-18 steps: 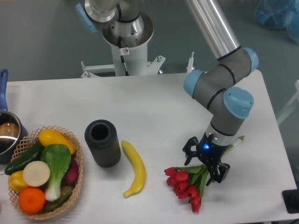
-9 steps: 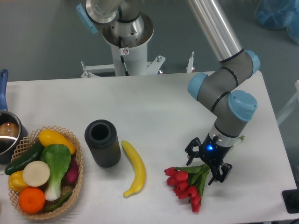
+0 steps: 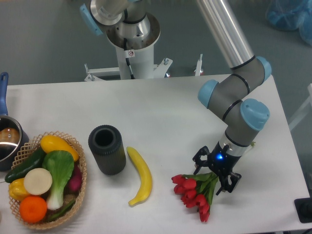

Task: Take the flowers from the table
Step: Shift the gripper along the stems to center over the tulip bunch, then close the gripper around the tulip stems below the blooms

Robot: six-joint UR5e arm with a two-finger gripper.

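Well, going L to R rel. to the claw (image 3: 217,171): far off to its left sits a wicker basket (image 3: 83,168) of veg, w/ a pot (image 3: 9,139) at the table edge beyond it. Nearer, but well apart from the claw, stands a dark cylinder (image 3: 107,149), upright, open top, and just right of it a banana (image 3: 140,175) lying on the table (image 3: 161,109).

Then the flowers (image 3: 196,194): they lie flat on the white top, right under and just left-below the claw. Red buds are bunched at the lower left end; green leaves run up under the fingers; the pale stems poke out past the wrist at upper right. So the long axis runs diagonal, lower left to upper right, buds toward the camera-side edge.

Claw state: fingers spread, one each side of the leafy neck, nothing gripped yet as far as I can tell; contact w/ leaves can't be judged.

Handling, my guess: light, soft, floppy. Buds prob. crush or bend easily, leaves slick. Best hold is across the bundled stems/leaf neck, approx where the claw hangs now, squeezing across the long axis, not on the heads. Bud end is likely to droop when lifted.
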